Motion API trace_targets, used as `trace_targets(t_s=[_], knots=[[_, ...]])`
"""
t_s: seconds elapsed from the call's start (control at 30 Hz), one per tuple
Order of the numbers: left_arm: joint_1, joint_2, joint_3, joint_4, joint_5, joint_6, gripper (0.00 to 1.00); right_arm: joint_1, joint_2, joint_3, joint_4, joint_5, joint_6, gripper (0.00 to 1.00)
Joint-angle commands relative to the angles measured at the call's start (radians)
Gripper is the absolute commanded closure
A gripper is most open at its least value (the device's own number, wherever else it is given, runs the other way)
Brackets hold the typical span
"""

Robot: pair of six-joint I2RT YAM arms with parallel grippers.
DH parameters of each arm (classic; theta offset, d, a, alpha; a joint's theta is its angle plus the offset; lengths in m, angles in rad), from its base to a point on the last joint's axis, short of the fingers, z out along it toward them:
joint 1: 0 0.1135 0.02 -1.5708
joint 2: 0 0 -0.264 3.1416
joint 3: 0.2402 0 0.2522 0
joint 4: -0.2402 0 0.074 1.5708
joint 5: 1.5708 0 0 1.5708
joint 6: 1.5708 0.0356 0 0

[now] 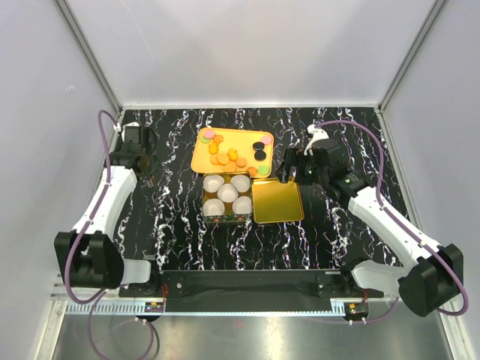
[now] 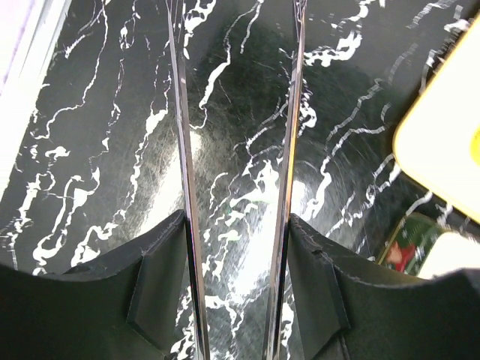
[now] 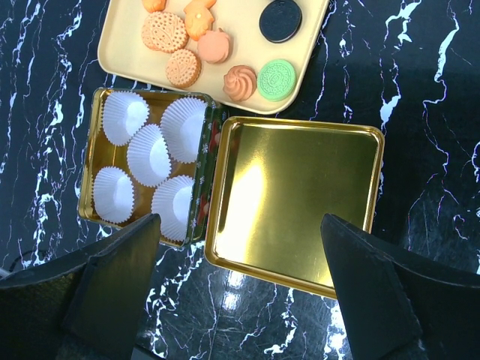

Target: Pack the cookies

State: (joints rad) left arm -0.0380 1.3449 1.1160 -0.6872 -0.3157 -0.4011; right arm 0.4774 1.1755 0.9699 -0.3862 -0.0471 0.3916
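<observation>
The cookies (image 3: 185, 67) are laid on the yellow tray (image 3: 232, 22) just beyond the right end effector (image 3: 238, 225), held wide open, empty; the left end effector (image 2: 236, 217) is partly open.

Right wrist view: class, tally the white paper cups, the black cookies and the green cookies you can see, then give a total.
paper cups: 5
black cookies: 1
green cookies: 1
Total: 7
</observation>
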Motion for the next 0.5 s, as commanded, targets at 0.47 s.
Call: trace_targets(t_s=[0.47], knots=[[-0.241, 0.02, 0.223, -0.121, 0.113, 0.058, 0.47, -0.003, 0.026, 0.013, 0.024, 0.009, -0.008, 0.0]])
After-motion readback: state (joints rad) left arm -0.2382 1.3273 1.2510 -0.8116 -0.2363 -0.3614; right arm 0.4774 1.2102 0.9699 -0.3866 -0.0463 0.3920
